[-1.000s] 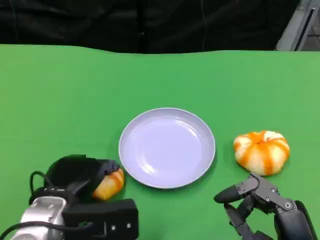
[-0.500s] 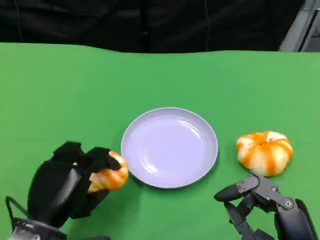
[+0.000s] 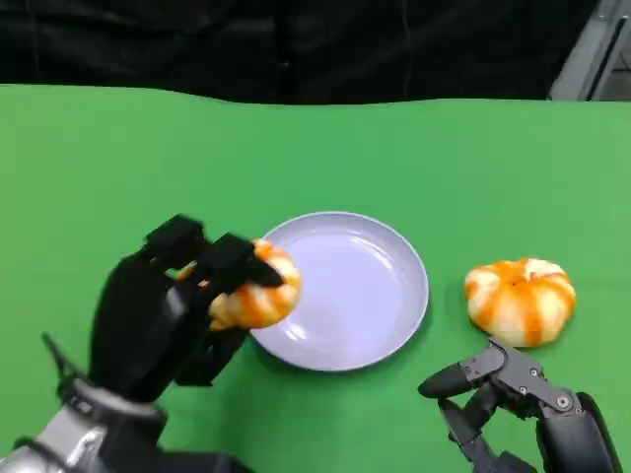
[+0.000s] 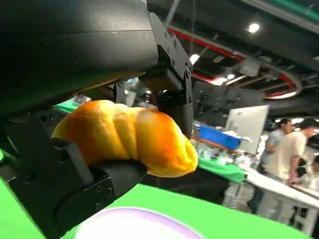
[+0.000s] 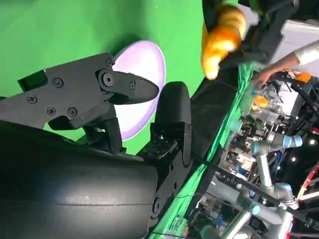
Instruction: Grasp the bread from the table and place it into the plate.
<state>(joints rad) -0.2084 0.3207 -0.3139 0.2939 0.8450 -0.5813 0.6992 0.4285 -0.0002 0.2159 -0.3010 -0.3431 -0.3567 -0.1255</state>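
Now gripping the bread [image 3: 254, 292] in the left hand [image 3: 168, 315], lifted off the green table [image 3: 99, 177] over the near-left rim of the lilac plate [image 3: 380, 286]. Held still in the air at the near right, right hand [image 3: 503, 409] empty with fingers slightly apart, just short of a second orange-striped bun [image 3: 520, 300].

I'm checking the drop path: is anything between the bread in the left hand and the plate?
Nothing visible. The left hand holds the bread over the plate's near-left rim; the plate's inside is bare.
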